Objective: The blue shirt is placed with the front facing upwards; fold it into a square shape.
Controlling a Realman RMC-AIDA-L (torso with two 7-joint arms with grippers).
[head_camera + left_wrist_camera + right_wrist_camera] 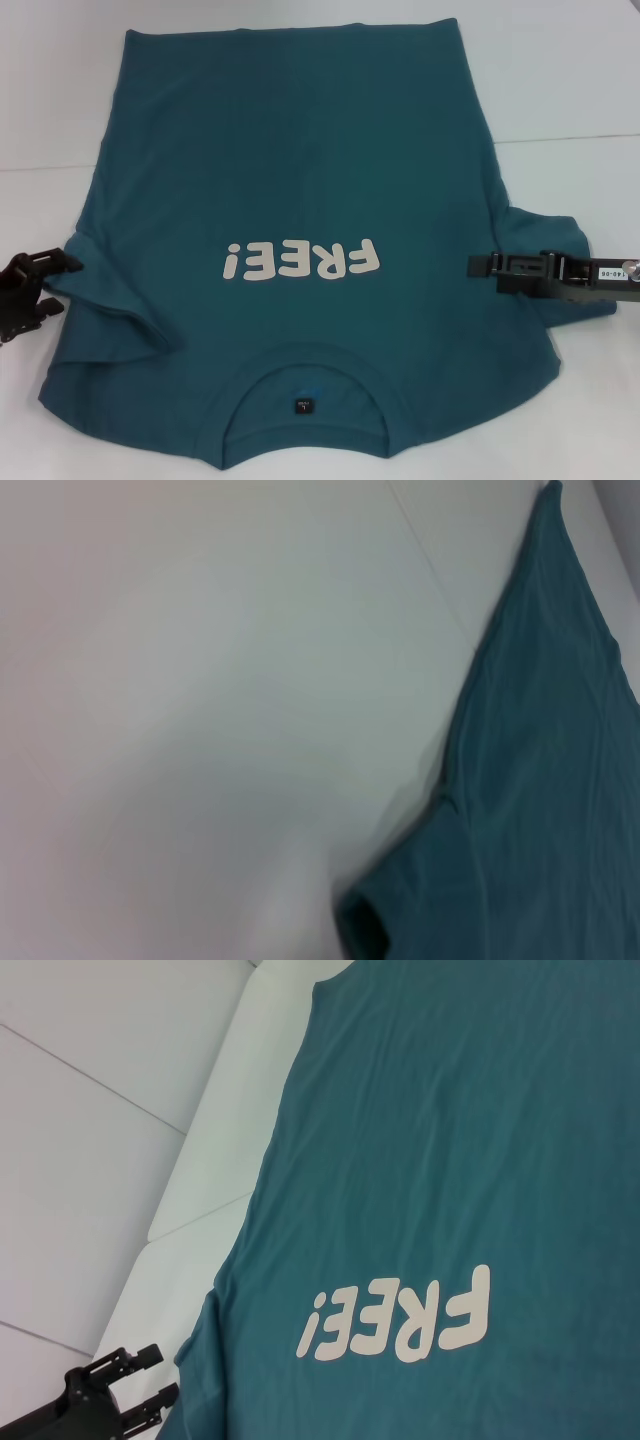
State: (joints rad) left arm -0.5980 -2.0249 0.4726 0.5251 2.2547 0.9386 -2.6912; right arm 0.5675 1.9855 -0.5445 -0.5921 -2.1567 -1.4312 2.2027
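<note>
The blue shirt (pixel 300 170) lies flat on the white table (pixel 580 80), front up, with its collar (pixel 305 400) at the near edge and the white "FREE!" lettering (pixel 300 262) reading upside down. My left gripper (pixel 62 287) stands open just outside the shirt's left sleeve (pixel 110 310), with nothing between its fingers. It also shows open in the right wrist view, as the left gripper (pixel 160 1375) beside the shirt (pixel 450 1160). My right gripper (pixel 478 265) reaches in over the right sleeve (pixel 545 235), pointing toward the lettering. The left wrist view shows the shirt's side edge (pixel 540 780) and a sleeve opening (pixel 365 925).
White table panels with thin seams (pixel 560 138) surround the shirt. The shirt's hem (pixel 290 30) lies at the far side of the table. Bare table surface (pixel 200 680) fills most of the left wrist view.
</note>
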